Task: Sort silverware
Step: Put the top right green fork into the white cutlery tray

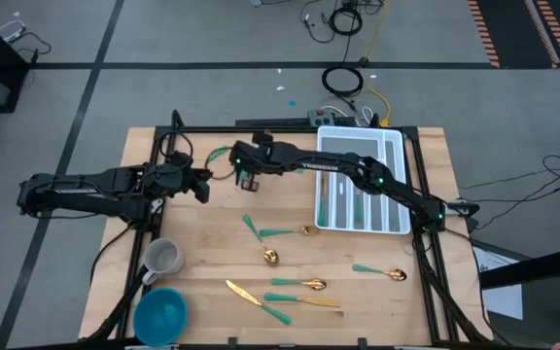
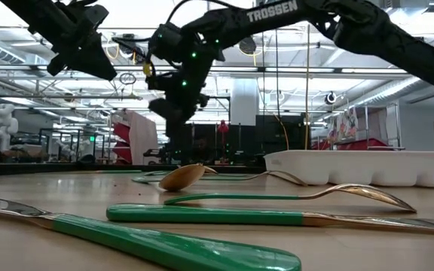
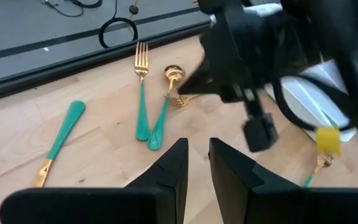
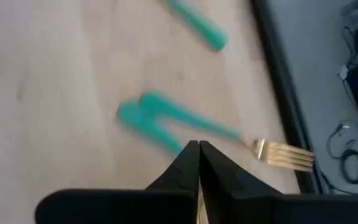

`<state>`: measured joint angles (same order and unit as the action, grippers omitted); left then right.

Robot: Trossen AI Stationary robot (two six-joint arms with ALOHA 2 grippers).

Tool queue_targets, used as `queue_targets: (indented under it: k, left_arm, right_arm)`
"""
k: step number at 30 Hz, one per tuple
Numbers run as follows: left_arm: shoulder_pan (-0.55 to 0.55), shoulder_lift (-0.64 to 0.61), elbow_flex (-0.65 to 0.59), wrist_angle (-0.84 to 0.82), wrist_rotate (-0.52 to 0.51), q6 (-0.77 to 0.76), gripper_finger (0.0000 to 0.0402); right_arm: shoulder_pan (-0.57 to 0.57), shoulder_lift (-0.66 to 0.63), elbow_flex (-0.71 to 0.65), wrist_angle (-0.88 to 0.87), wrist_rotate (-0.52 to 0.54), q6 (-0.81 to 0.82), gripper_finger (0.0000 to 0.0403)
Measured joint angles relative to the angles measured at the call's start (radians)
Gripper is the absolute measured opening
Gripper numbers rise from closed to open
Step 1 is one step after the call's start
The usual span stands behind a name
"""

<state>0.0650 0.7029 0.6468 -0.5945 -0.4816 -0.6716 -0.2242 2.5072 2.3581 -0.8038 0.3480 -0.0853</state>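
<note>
My right gripper [image 4: 197, 148] reaches across the table's far left part and is shut on nothing, above a teal-handled spoon [image 3: 161, 115]. Beside that spoon a teal-handled fork [image 3: 141, 81] lies flat on the wood, its gold tines [image 4: 284, 155] toward the far edge. Left of it lies another teal-handled piece [image 3: 61, 134]. My left gripper [image 3: 197, 155] hovers just left of them, narrowly open, with nothing between its fingers. More silverware lies on the table's near half: spoons [image 1: 282, 231] [image 1: 297, 283] [image 1: 379, 272] and a knife [image 1: 246, 294]. Several pieces lie in the white tray [image 1: 358, 131]. My right gripper hovers above the spoon, its two fingers shut with nothing between them. The fingers slant down from above and from the table's right. The handle [image 4: 143, 124] lies on the wood below the fingertips.
The tray stands at the far right, under my right arm. A grey mug [image 1: 164, 258] and a blue bowl [image 1: 160, 313] stand at the near left. A black frame rail [image 3: 55, 62] runs along the table's far edge, close behind the fork.
</note>
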Motion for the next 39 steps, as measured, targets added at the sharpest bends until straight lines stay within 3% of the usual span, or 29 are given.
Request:
queue_targets:
  k: [4,11,15,28,35,39]
  left_arm:
    - [0.000,0.000,0.000,0.000,0.002,0.005,0.0073]
    - [0.000,0.000,0.000,-0.002,0.011,0.006,0.0073]
    - [0.000,0.000,0.000,-0.019,0.015,0.006,0.0073]
    - [0.000,0.000,-0.001,-0.048,0.016,0.007,0.0073]
    - [0.000,0.000,-0.002,-0.050,0.011,0.032,0.0073]
    - [0.000,0.000,-0.002,-0.051,0.005,0.033,0.0073]
  right_arm:
    - [-0.013,0.018,-0.001,-0.003,-0.031,0.109,0.0049]
    - [-0.008,0.042,-0.003,-0.062,0.139,0.156,0.0160]
    - [-0.021,0.044,-0.003,-0.081,0.149,0.175,0.0189]
    - [-0.036,0.084,-0.002,-0.049,-0.007,0.154,0.0187]
    - [-0.026,0.139,0.000,-0.080,0.132,0.208,0.0169]
    - [-0.028,0.141,0.000,-0.082,0.152,0.224,0.0128]
